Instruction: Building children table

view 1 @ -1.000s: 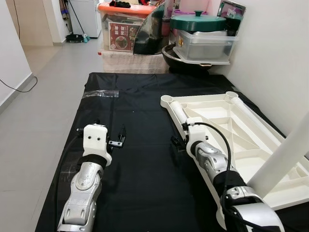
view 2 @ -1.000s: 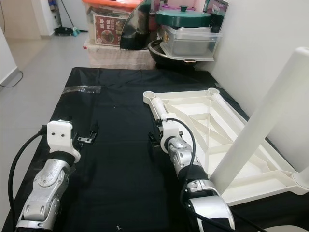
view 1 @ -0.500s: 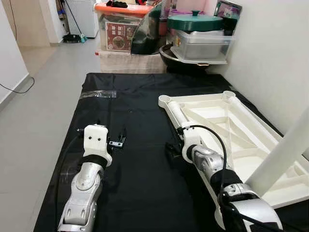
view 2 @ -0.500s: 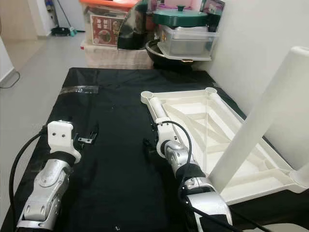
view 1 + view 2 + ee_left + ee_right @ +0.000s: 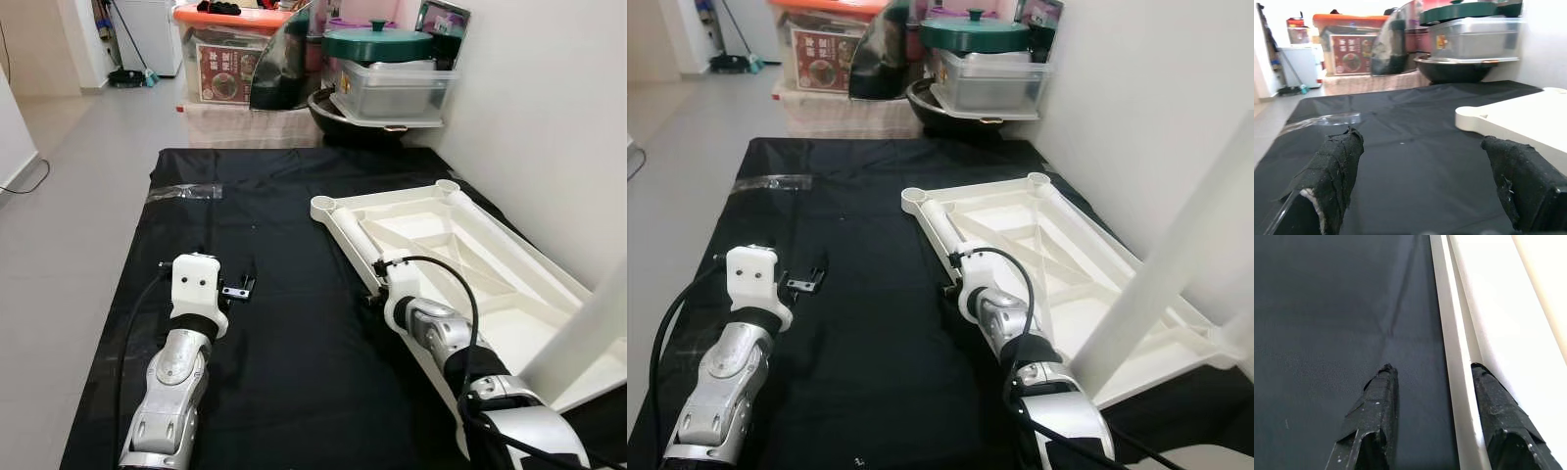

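White plastic, the upturned table top (image 5: pixel 460 250) lies underside-up on a black mat (image 5: pixel 265 225) (by the wall on the robot's right), with a white table leg (image 5: pixel 588 323) rising at its near corner. In the eye views the left gripper (image 5: pixel 235 287) rests low over the mat, well apart from the table. Its wrist view shows the fingers (image 5: pixel 1334 169) spread wide, empty. The right wrist view shows the right gripper (image 5: pixel 1432 382) open, straddling the table's rim (image 5: pixel 1452 347).

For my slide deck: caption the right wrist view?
Right gripper open, straddling the rim of the upturned white tabletop on black cloth.
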Robot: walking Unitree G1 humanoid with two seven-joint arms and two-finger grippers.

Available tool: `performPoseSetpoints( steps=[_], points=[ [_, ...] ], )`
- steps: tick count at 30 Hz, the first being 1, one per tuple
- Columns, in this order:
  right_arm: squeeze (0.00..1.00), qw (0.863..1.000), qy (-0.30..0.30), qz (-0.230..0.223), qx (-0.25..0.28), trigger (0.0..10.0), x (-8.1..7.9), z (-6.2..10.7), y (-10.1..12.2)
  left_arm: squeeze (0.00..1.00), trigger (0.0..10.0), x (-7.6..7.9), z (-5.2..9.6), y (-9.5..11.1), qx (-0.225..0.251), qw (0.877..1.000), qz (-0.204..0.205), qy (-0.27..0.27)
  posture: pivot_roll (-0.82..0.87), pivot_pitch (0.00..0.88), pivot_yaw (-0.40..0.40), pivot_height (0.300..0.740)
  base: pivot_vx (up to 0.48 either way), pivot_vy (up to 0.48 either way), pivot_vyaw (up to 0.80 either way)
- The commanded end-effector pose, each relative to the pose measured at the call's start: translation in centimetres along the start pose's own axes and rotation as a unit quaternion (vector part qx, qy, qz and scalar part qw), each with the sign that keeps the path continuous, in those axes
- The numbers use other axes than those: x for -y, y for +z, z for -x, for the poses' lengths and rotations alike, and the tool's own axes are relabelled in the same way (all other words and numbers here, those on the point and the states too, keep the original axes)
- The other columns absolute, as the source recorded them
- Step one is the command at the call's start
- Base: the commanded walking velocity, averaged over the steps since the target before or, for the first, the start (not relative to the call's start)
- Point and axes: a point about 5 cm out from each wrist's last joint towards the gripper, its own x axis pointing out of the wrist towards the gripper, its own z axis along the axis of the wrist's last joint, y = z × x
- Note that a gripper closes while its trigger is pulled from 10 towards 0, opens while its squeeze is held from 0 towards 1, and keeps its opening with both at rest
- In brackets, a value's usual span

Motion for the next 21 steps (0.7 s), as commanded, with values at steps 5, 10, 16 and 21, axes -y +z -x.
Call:
performPoseSetpoints(
  steps=[5,10,16,21],
  points=[
    [0.0,0.983,0.162,0.088,0.018,0.0,-3.4,0.1,-0.4,0.0,10.0,-0.1,-0.2,-0.2,0.0,1.0,-0.002,0.004,-0.01,0.0,-0.113,0.74,0.0,0.0,0.0],
    [0.0,0.948,0.268,0.165,0.05,0.0,-4.9,1.8,-0.7,0.0,10.0,-0.3,-0.4,-0.2,0.001,1.0,-0.002,0.01,-0.02,0.0,-0.108,0.74,0.0,0.0,0.0],
    [0.0,0.917,0.338,0.201,0.059,0.0,-5.2,3.6,-1.4,0.0,10.0,-0.5,-0.4,-0.2,0.002,1.0,-0.003,0.013,-0.02,0.0,-0.103,0.74,0.0,0.0,0.0],
    [0.0,0.908,0.343,0.233,0.052,0.0,-3.7,4.1,-1.3,0.0,10.0,-0.7,-0.7,0.5,0.014,1.0,-0.002,0.017,-0.01,0.0,-0.106,0.74,0.0,0.0,0.0]
  ],
)
